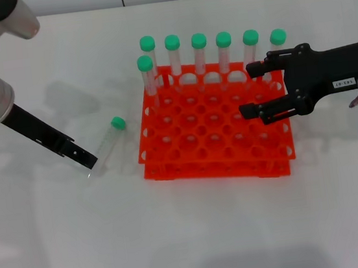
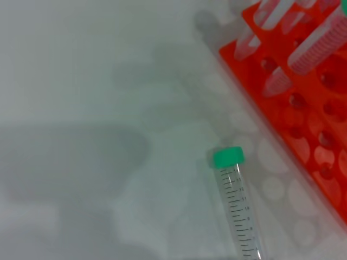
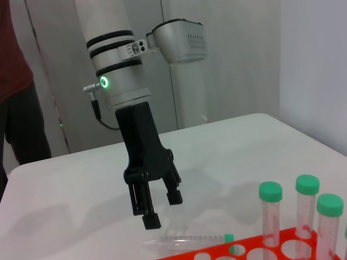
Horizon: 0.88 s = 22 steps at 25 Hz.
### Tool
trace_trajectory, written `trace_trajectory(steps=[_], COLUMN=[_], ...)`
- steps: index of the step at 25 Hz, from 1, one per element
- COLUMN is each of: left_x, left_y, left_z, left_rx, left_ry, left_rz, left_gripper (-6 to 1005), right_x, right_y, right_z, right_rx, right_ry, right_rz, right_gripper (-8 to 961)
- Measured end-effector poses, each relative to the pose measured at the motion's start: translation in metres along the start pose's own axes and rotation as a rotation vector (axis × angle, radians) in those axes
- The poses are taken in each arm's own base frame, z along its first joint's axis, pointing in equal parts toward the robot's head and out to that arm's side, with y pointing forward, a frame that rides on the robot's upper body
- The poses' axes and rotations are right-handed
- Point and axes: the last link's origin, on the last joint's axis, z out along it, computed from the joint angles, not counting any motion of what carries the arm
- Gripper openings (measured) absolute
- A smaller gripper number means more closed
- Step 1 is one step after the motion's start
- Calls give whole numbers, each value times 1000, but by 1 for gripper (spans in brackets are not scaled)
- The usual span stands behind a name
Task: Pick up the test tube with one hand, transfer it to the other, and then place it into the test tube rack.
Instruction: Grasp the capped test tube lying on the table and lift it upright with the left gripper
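White table (image 1: 198, 236) before pale wall panels, orange test tube rack (image 1: 216, 144) holding seven upright green-capped tubes (image 1: 200, 54) along its far side, test tube (image 1: 109, 142) lying beside rack, left gripper (image 1: 88, 163) spread above its base, right gripper (image 1: 249, 90) spread over rack

The test tube (image 1: 106, 143) is clear, smooth plastic with a matt green cap. The test tube rack (image 1: 219, 166) is glossy orange plastic. The left gripper (image 3: 154, 208) is matt black; the tabletop (image 1: 198, 236) is smooth matt white.
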Motion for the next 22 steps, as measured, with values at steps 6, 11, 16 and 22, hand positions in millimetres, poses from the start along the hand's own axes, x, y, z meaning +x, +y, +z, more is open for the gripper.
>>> trace_trajectory(steps=[6, 11, 16, 22], left_x=[3, 1, 2, 2], left_y=[6, 10, 10, 10], left_z=[7, 15, 18, 19], left_rx=[-10, -29, -31, -28], left_ry=[3, -15, -18, -16], left_rz=[-1, -5, -5, -8], left_gripper=[866, 859, 852, 844], right_x=[1, 1, 1, 1], right_y=[0, 0, 0, 0], right_z=[1, 1, 1, 1], right_rx=[-3, -2, -2, -2], right_ry=[1, 1, 1, 1], right_rz=[2, 2, 2, 1], right_gripper=[855, 855, 856, 855])
